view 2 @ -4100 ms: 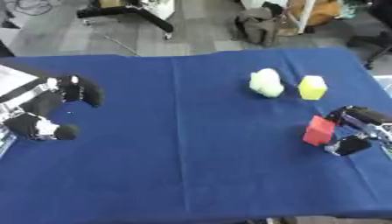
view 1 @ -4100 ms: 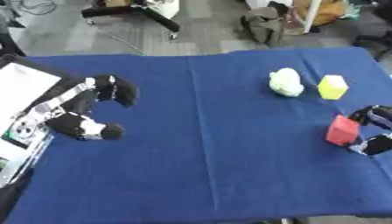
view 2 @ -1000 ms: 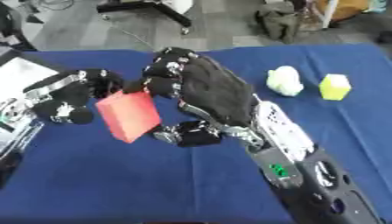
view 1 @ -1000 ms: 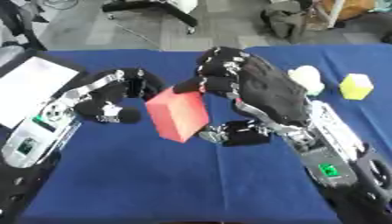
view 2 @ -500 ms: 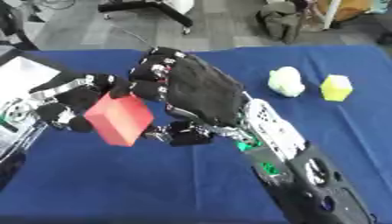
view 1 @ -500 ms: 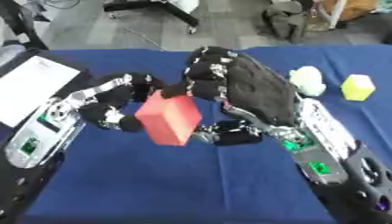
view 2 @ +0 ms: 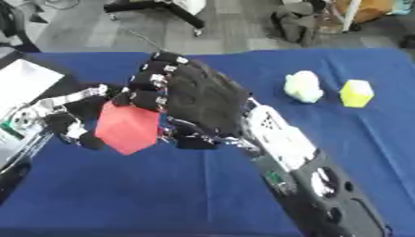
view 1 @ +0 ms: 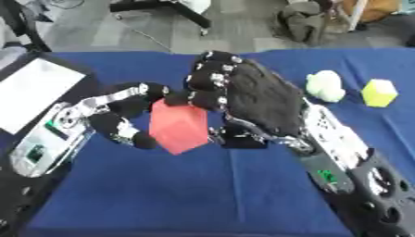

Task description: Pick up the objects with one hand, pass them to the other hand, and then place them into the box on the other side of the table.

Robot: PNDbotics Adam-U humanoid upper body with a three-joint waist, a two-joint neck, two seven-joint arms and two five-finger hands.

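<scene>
red block (view 1: 178,127) above blue table (view 1: 203,194), between both hands | right hand (view 1: 255,99) fingers curled over its top, holding | left hand (view 1: 122,115) curled round its left side

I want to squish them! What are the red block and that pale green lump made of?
The red block looks like matte foam or plastic: flat faces, crisp edges, no shine. The pale green lump looks soft, perhaps foam or plush, with a rounded, uneven outline. Neither can be told for sure.
</scene>
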